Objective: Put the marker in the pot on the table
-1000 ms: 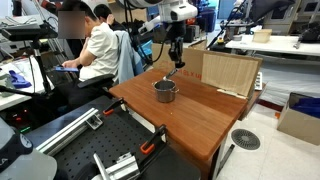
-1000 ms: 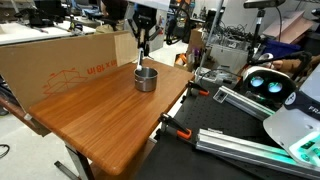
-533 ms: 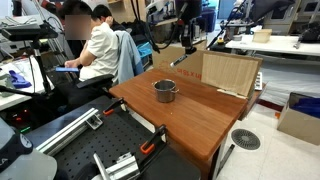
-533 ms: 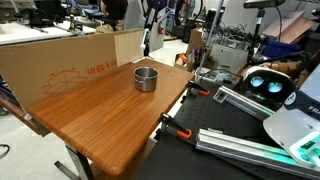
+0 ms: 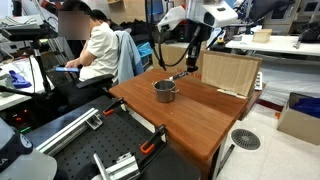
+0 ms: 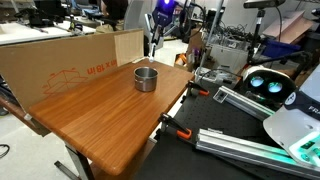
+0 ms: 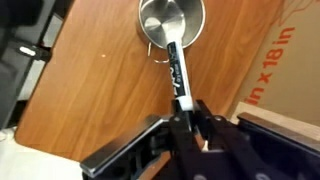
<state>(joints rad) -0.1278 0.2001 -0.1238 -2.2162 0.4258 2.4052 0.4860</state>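
Note:
My gripper [image 7: 189,122] is shut on the marker [image 7: 179,78], a thin dark and white pen that sticks out from the jaws toward the pot [image 7: 171,21]. The pot is a small round silver metal pot standing on the reddish-brown table [image 7: 95,90]. In both exterior views the gripper [image 5: 190,60] [image 6: 151,43] hangs above the table's far edge, beside and above the pot [image 5: 164,91] [image 6: 146,77]. The marker [image 5: 181,71] slants down from the jaws toward the pot, its tip above the rim, apart from it.
A large cardboard box [image 5: 228,72] [image 6: 60,65] stands along the table's back edge, close to the gripper. A seated person [image 5: 98,50] is beyond the table. A round fan disc [image 5: 245,139] lies on the floor. Silver metal rails [image 5: 90,140] and clamps [image 6: 180,130] border the table's front.
The gripper, still holding the marker, has moved from right above the pot up and sideways toward the cardboard box and now sits lower again. The pot has not moved.

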